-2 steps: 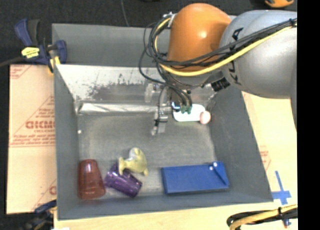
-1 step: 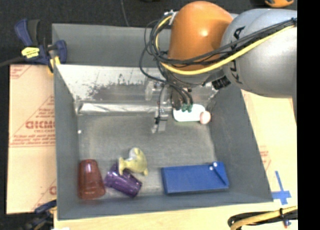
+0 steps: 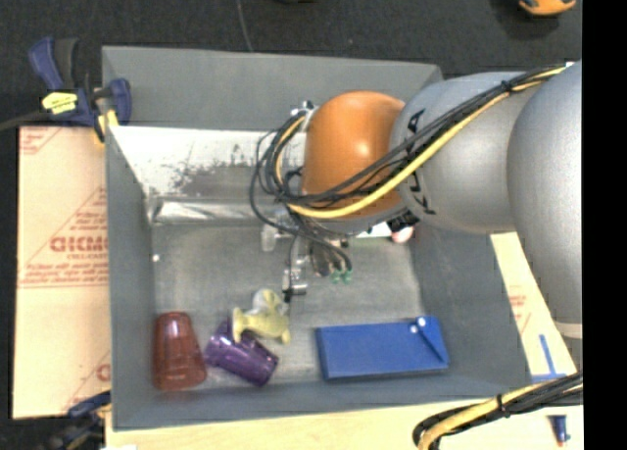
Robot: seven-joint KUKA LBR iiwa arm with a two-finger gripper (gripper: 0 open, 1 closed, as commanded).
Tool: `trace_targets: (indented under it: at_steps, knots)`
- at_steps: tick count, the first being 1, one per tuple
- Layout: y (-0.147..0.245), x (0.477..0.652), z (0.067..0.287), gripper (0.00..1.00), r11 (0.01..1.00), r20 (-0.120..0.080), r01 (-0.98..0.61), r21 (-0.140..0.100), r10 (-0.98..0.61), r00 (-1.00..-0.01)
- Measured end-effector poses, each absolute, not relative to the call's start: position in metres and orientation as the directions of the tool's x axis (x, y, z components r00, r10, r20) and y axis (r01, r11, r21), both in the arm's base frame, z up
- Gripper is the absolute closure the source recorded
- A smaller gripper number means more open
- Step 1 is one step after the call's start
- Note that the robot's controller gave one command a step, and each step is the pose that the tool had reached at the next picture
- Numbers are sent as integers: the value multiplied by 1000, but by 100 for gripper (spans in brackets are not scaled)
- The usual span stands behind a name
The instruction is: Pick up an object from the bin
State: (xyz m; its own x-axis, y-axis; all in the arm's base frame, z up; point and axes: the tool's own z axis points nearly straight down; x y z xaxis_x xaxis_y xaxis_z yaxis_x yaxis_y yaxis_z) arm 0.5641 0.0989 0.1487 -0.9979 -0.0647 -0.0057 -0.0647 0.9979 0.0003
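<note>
**Gripper low over a yellow toy**

In the camera view the gripper (image 3: pixel 291 289) hung under the arm's orange cover near the middle of the bin (image 3: pixel 132 242). Its tip was just above a pale-yellow toy (image 3: pixel 265 323) (perhaps touching it, which was hard to make out). Whether the jaws were spread or pressed together could not be told. Along the bin's near edge a purple cup (image 3: pixel 241 359) lay beside the toy, a dark red cup (image 3: pixel 176 350) stood in the left corner, and a flat blue box (image 3: pixel 380 349) lay toward the right.

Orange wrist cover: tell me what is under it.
Below the orange cover the tool points down near a pale yellow toy. A small green thing and a white-red bit peek out; the bin floor beneath is hidden.
</note>
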Motion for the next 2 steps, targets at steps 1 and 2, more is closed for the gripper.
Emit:
trace_targets:
  at_steps: [1,2]
  knots:
    - [117,549,147,0,966,-14,-260,-2,-260,-966]
    - [109,537,129,0,979,-5,-203,0,-203,-979]
